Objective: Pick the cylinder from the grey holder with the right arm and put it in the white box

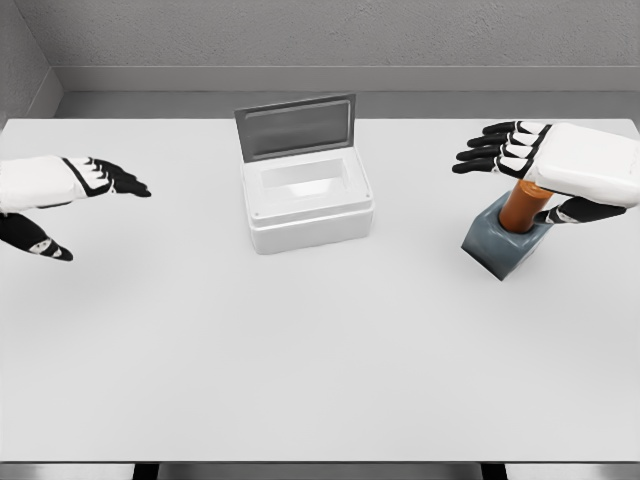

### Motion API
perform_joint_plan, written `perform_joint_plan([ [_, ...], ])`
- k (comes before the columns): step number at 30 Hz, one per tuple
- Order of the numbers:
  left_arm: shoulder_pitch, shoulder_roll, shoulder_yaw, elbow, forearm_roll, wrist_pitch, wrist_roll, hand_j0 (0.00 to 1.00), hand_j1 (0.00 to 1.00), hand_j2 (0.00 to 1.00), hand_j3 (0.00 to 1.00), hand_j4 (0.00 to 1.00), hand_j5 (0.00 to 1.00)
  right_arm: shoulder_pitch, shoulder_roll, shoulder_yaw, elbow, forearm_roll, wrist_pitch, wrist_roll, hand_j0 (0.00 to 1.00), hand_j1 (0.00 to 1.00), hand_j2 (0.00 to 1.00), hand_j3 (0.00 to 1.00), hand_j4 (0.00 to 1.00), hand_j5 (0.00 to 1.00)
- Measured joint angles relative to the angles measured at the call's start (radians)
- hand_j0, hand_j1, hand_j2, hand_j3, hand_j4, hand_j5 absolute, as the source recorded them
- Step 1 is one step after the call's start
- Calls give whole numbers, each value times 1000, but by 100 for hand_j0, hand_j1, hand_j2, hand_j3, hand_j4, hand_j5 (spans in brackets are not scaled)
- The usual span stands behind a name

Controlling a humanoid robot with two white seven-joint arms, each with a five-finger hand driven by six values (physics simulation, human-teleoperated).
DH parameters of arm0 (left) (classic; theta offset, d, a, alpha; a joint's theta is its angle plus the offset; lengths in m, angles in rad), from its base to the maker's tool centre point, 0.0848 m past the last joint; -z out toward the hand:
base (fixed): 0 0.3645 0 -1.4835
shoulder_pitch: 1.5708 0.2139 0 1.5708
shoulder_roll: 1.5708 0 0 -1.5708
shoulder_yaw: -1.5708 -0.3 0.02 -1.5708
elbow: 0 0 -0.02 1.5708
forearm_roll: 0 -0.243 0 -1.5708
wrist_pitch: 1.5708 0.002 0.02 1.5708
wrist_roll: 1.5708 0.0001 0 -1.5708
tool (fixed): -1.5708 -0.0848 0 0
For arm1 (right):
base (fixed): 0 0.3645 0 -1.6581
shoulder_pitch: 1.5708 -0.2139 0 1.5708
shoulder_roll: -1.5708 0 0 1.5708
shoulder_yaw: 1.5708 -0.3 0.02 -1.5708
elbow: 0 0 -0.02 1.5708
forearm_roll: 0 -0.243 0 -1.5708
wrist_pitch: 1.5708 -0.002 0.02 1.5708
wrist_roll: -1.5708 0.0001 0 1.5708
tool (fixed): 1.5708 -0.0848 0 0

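Head view looks down on a white counter (pixel 320 370) with a wall behind it. Near the centre, toward twelve o'clock, sits the white box (pixel 308 205), its grey lid (pixel 296 127) standing open at the back. Over at three o'clock the grey holder (pixel 503 243) rests tilted on the counter, and the orange cylinder (pixel 525 203) stands in it, leaning toward one o'clock. The right hand (pixel 548 170) hovers directly above the cylinder's top, fingers (pixel 492 148) stretched out toward nine o'clock and the thumb (pixel 580 211) lower beside the cylinder; it grips nothing. At nine o'clock the left hand (pixel 70 195) floats above the counter, well apart from the box, fingers spread and empty.
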Motion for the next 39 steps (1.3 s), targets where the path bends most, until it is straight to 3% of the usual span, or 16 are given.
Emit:
perform_joint_plan([
  [5,-5,-8,-6,-19,3,0,0,100,100,100,100,100,100,-5,0,18,0,-17,0,-8,100,100,100,100,100,100],
  [7,-11,-9,-3,-11,-2,0,-1,100,100,100,100,100,100,-43,5,46,0,-22,0,-9,100,100,100,100,100,100],
  [9,-37,-15,0,6,-22,0,0,100,100,100,100,100,100,-124,9,67,2,-8,1,9,100,100,100,100,100,100],
  [14,-71,-74,2,24,-108,0,-1,100,100,100,100,100,100,-207,39,74,16,9,0,300,100,100,100,100,100,100],
  [18,-112,-120,-1,60,-151,0,-1,100,100,100,100,100,100,-252,50,66,56,16,-1,404,100,100,100,100,100,100],
  [21,-155,-152,-5,94,-179,0,-1,100,100,100,100,100,100,-265,51,57,66,26,-1,427,100,100,100,100,100,100],
  [24,-161,-188,-6,118,-207,0,-1,100,100,100,100,100,100,-267,60,60,80,55,-1,436,100,100,100,100,100,100],
  [30,-204,-219,-17,165,-235,0,-1,100,100,100,100,100,100,-267,125,92,168,153,-1,440,100,100,100,100,100,100],
  [39,-215,-227,-22,214,-247,0,-1,100,100,100,100,100,100,-267,179,143,200,227,-1,441,100,100,100,100,100,100],
])
